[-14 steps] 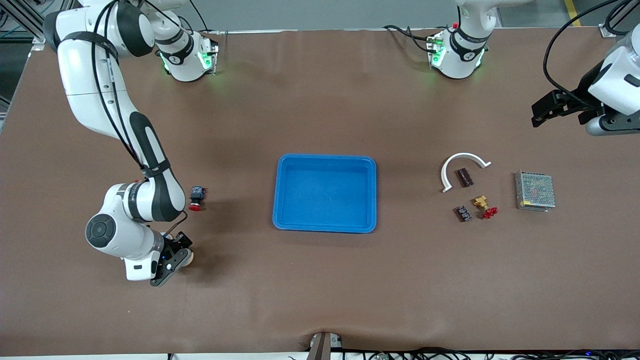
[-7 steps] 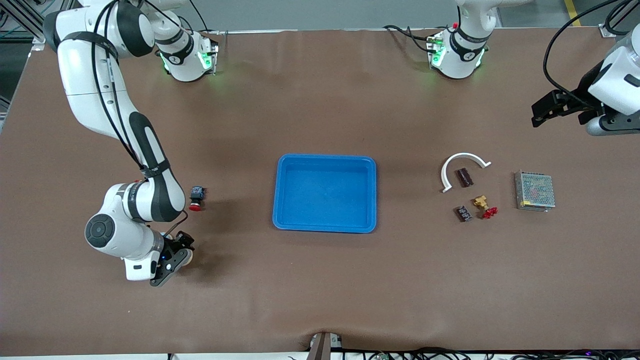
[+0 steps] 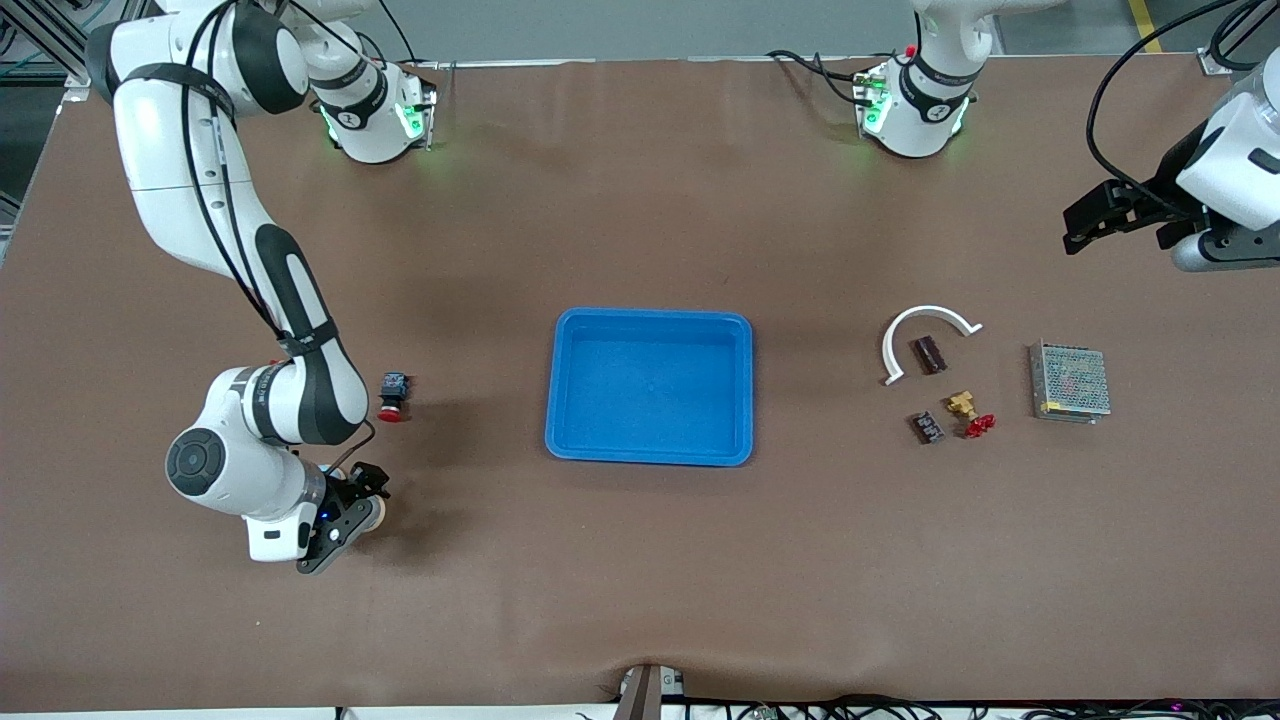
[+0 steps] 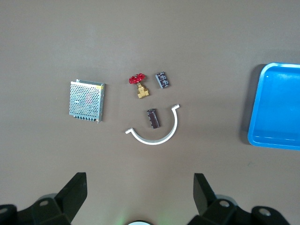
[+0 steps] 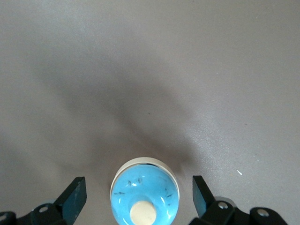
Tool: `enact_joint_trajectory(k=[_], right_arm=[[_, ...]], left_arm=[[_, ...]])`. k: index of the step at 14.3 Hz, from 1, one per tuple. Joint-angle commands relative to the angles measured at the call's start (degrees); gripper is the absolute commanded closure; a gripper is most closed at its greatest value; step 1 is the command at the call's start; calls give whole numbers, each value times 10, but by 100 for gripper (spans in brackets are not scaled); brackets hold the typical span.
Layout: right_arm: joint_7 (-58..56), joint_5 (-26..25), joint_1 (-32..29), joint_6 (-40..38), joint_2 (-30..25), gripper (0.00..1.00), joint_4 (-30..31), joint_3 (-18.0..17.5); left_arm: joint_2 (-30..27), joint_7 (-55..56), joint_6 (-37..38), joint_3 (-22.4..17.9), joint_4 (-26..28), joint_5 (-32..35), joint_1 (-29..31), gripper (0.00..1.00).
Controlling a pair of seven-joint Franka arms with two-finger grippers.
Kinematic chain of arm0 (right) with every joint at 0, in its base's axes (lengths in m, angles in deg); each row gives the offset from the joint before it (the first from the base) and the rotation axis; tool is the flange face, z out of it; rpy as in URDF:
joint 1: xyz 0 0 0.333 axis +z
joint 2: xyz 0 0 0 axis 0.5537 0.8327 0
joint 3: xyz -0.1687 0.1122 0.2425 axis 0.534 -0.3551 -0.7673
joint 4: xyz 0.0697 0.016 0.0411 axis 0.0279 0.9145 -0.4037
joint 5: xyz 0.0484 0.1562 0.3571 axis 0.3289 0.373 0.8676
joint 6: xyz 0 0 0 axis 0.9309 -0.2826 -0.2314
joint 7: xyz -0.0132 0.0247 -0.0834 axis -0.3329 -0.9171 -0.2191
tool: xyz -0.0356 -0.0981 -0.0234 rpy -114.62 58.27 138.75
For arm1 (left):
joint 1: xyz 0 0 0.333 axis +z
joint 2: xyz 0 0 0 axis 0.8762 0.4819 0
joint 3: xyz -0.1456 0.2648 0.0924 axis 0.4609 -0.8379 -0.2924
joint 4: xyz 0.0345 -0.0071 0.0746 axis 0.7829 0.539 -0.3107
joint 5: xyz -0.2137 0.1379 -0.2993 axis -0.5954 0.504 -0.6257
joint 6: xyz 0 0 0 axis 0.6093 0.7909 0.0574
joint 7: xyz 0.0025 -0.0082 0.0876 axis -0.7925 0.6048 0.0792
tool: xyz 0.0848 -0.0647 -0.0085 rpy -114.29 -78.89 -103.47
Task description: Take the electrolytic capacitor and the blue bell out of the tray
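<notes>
Right gripper (image 3: 345, 520) is seen low over the brown table (image 3: 640, 560) at the right arm's end, nearer the front camera than the blue rectangular plastic tray (image 3: 650, 386) at the table's middle. In the right wrist view the jaws stand spread wide, with the round bell with a blue dome, white base and cream button (image 5: 145, 191) set on the table between the two fingers (image 5: 73, 197). A clear gap is seen on each side of the bell; neither finger touches it, so nothing is held. In the front view only a pale edge of the bell is made out under the gripper.

A small black-and-red push-button part (image 3: 393, 396) is noted on the table just beside the right arm's forearm, farther from the front camera than the gripper.

Left gripper (image 3: 1085, 222) is held high above the left arm's end of the table, waiting. Its jaws are spread wide in the left wrist view and nothing is between them.

Below it a cluster lies: a dark brown rectangular capacitor (image 4: 153, 117) inside the curve of a white plastic arc (image 4: 157, 136), not touching it; a black chip-like block (image 4: 162, 79); a brass valve with a red handle (image 4: 140, 86); a perforated metal power-supply box (image 4: 86, 100) toward the table's end. The capacitor is well apart from the left gripper.
</notes>
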State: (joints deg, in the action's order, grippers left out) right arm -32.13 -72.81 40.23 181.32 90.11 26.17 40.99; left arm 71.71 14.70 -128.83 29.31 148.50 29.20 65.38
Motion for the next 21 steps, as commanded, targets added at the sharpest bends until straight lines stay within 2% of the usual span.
enact_joint_trajectory(k=[1,7,10,12,14,17,19,21], right_arm=[[19,14,-8,-47,-22,0,-6,-9],[157,5,-4,-246,-69,0,-86,-3],[225,4,0,-303,-135,0,-81,-5],[279,-13,1,-374,-179,0,-74,-6],[338,-17,2,-408,-227,0,-45,-6],[369,-35,0,-408,-309,0,23,-5],[445,-37,-5,-406,-374,0,77,-4],[470,-50,-16,-404,-427,0,115,-4]], left_arm=[[-1,1,0,-2,-4,-11,-1,0],[-1,1,0,-2,-4,-8,-1,0],[-1,1,0,-2,-8,-7,-1,0],[0,0,0,-2,-11,-7,-1,0],[0,0,0,-2,-11,-7,-1,0],[1,0,0,-2,-10,-7,-2,0],[1,-2,0,-2,-11,-7,-2,0],[1,-5,0,-2,-11,-7,-1,0]])
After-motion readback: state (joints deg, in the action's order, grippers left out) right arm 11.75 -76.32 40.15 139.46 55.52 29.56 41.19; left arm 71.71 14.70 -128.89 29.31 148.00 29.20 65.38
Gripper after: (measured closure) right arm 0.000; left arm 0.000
